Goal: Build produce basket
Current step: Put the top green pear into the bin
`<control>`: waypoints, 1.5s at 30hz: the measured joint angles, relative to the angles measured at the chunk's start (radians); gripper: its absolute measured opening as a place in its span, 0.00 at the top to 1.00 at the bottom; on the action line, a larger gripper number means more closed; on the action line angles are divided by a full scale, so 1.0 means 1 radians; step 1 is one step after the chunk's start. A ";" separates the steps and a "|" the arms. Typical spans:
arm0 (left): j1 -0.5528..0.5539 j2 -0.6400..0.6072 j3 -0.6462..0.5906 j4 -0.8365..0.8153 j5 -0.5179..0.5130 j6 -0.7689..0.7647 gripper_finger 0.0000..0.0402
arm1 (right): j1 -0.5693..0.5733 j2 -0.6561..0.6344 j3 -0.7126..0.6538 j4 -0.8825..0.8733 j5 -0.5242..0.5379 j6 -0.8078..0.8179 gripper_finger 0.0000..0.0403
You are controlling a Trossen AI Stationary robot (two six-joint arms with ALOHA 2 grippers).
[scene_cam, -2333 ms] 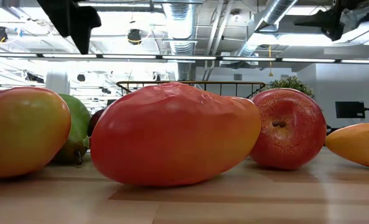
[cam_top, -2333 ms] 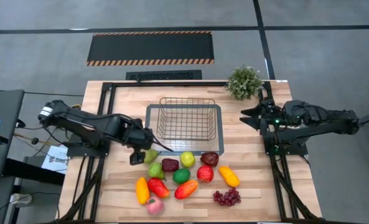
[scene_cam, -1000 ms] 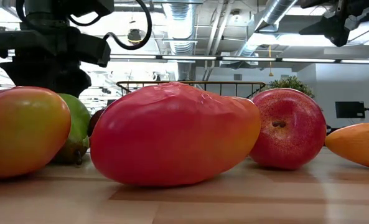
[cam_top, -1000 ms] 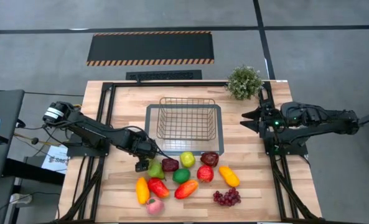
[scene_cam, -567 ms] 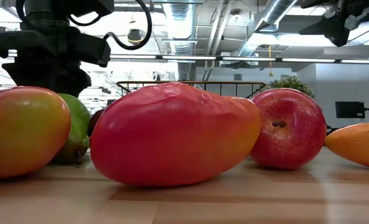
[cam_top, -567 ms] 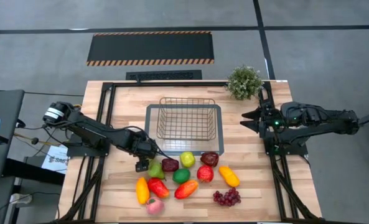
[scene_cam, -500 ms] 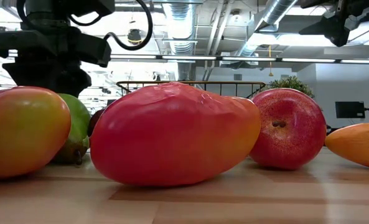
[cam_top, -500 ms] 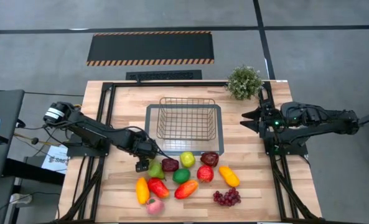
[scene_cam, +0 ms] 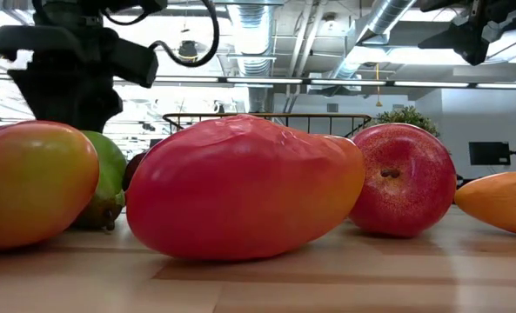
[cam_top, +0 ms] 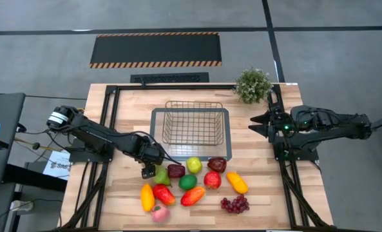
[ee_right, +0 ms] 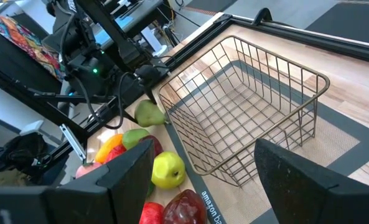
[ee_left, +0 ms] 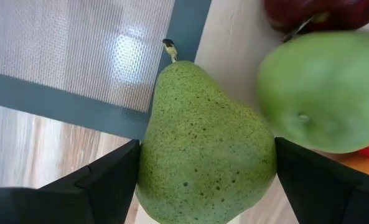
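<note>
Gripping: we are seeing the left gripper [ee_left: 206, 186] pinching the green pear [ee_left: 206, 146] between its jaws.
Pear: held in the left gripper just beside the grey tray [cam_top: 157, 115], among the produce [cam_top: 192, 182].
Basket [cam_top: 192, 122]: sitting on the tray.
Right gripper [cam_top: 253, 122]: hovering right of the basket, jaws spread.

Both arms are matte black, built of chunky jointed segments – the left arm [cam_top: 100, 136] carries a round silver cap at its shoulder and a black cable looping over its wrist; the right arm [cam_top: 326, 122] shows a small green light, and each ends in flat black fingers [ee_left: 112, 177]
</note>
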 joint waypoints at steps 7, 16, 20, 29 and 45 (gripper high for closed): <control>0.000 -0.002 0.077 -0.096 0.000 -0.028 0.20 | 0.000 0.000 0.000 -0.002 0.000 0.000 0.26; 0.000 -0.003 0.224 -0.222 0.006 -0.029 0.20 | 0.000 0.000 0.000 -0.003 0.000 0.000 0.26; 0.000 -0.003 0.303 -0.287 0.023 -0.029 0.20 | 0.000 0.000 0.000 -0.003 0.000 0.000 0.26; 0.026 -0.004 0.478 -0.379 -0.024 -0.030 0.20 | 0.000 0.000 0.000 -0.003 0.000 0.001 0.26; 0.236 -0.005 0.625 -0.243 -0.285 -0.074 0.20 | 0.000 0.000 0.000 -0.003 0.000 0.003 0.26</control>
